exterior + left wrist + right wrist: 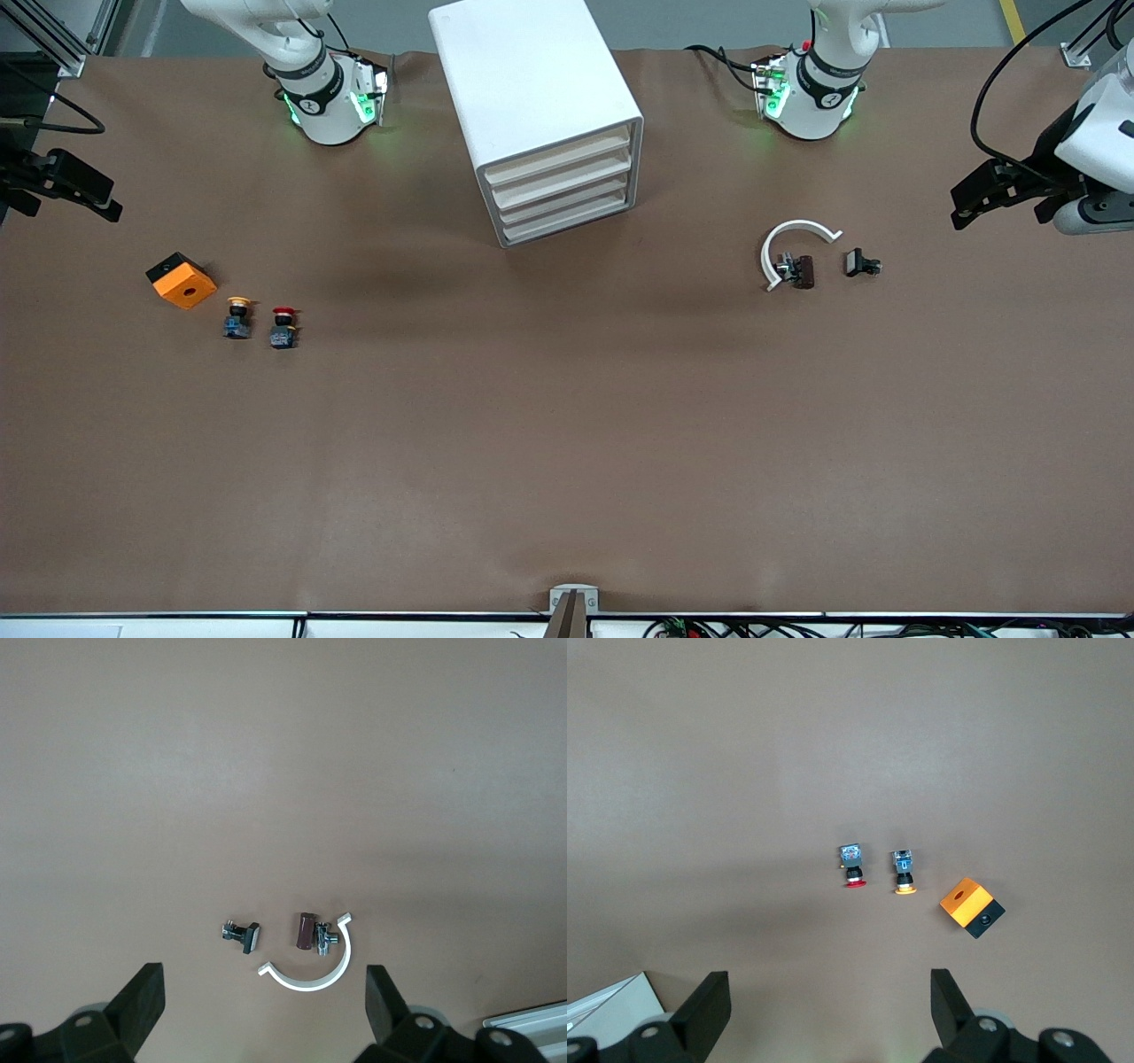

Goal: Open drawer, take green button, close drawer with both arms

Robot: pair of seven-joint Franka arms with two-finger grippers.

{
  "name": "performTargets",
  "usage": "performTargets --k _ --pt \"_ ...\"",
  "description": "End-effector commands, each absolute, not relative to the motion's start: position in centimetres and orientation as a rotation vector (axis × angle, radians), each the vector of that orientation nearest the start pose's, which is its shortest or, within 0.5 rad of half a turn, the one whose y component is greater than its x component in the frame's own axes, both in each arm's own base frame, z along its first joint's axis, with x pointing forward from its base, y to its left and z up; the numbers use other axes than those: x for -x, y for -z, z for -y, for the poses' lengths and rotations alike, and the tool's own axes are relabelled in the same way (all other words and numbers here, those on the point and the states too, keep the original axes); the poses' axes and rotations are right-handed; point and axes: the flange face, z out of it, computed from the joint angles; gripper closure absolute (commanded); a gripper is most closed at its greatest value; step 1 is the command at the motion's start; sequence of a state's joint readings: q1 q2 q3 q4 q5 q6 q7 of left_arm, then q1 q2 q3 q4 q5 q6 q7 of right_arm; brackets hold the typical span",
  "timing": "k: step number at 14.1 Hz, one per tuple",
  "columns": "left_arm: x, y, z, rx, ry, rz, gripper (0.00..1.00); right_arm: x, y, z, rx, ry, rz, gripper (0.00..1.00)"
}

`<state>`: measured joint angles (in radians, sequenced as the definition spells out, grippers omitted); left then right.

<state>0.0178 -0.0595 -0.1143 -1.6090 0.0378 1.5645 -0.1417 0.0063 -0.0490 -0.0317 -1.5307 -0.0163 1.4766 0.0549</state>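
Nothing of the task looks done yet. The white drawer cabinet (540, 115) stands on the brown counter (567, 425) between the two arm bases, with all its drawers pushed in; opening a drawer, taking the button and closing the drawer all remain.

The green-capped button shows in no view. Presumably it lies inside one of the shut drawers, so which way it points and how its long axis runs cannot be told.

The left gripper (266, 1001) hangs over the left arm's end of the counter, jaws spread wide. Below and between them lie a white curved clip (312, 967), a small brown-and-metal part (313, 932) within its arc, and a small black part (243, 933) just beside.

The right gripper (830, 1005) hangs over the right arm's end, jaws likewise spread and holding nothing. Under it lie the red-capped button (851, 865), the yellow-capped button (903, 871) beside it, and an orange box (971, 907), all well apart from the cabinet.
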Motion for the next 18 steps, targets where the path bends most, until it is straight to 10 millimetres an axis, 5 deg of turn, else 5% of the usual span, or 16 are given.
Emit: performTargets --k 1,5,9,11,13,18 --pt "-53.3 -64.0 5.2 3.087 -0.003 0.034 0.00 -53.2 -66.6 1.8 3.152 0.000 -0.150 0.00" --pt "-53.6 -63.4 6.7 3.092 -0.016 0.035 0.00 -53.2 -66.6 1.8 3.152 0.000 -0.150 0.00" --pt "-57.7 -60.0 8.7 3.120 -0.078 -0.006 0.00 -53.4 -66.2 1.1 3.149 -0.014 -0.137 0.00" --pt "-59.7 -57.2 11.9 3.135 -0.075 -0.054 0.00 -53.7 -65.7 0.5 3.150 -0.028 -0.118 0.00" --pt "-61.2 -54.6 16.0 3.151 -0.003 0.092 0.00 -54.5 -64.5 -1.3 3.153 -0.059 -0.067 0.00" --pt "-61.6 -41.6 30.3 3.085 -0.133 0.555 0.00 -56.2 -61.7 -5.9 3.163 -0.102 0.059 0.00"
